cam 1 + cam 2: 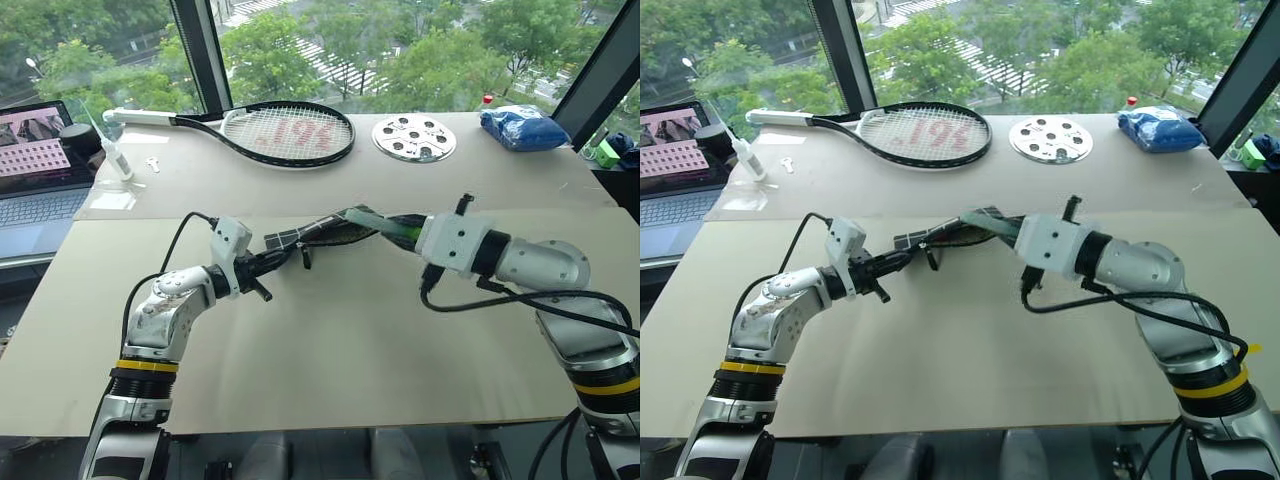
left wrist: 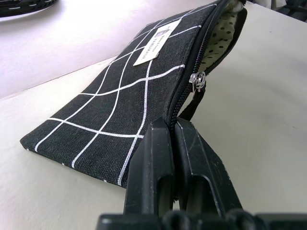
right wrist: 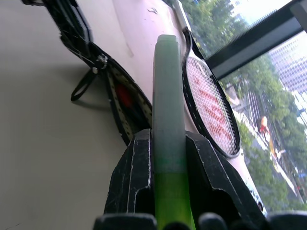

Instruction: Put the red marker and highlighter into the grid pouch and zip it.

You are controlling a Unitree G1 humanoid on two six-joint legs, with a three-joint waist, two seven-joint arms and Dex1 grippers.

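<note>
Tall windows with green treetops beyond them back a pale beige tabletop (image 1: 330,350), where both arms meet near the middle. Between them lies the flat black fabric pouch with thin white grid lines (image 2: 120,105), one end raised off the surface and its zipper drawn part way so the mouth gapes toward the right arm, showing a light dotted lining. The left gripper (image 2: 172,143) has its two black fingers pressed together on the pouch's closed end, right by the zipper track, with the small metal zipper pull (image 2: 197,81) and its black cord hanging just ahead of them. A small white label (image 2: 157,42) sits on the pouch's upper face.

The right gripper (image 3: 168,158) is clamped on the short stubby highlighter (image 3: 168,120), whose pale translucent green half sticks out past the fingertips while the bright lime half sits back between the fingers. From the head views the highlighter's pale end points at the pouch's open mouth and appears to be at or just over its edge. A red patch deep inside the opening may be the slim red marker (image 3: 123,96), though too little shows to be sure.

Farther back lie a black-framed tennis racket with a white grip (image 1: 280,132), a round perforated metal disc (image 1: 414,137), a crumpled blue bag (image 1: 523,127) and an open laptop (image 1: 40,170) at the left edge.
</note>
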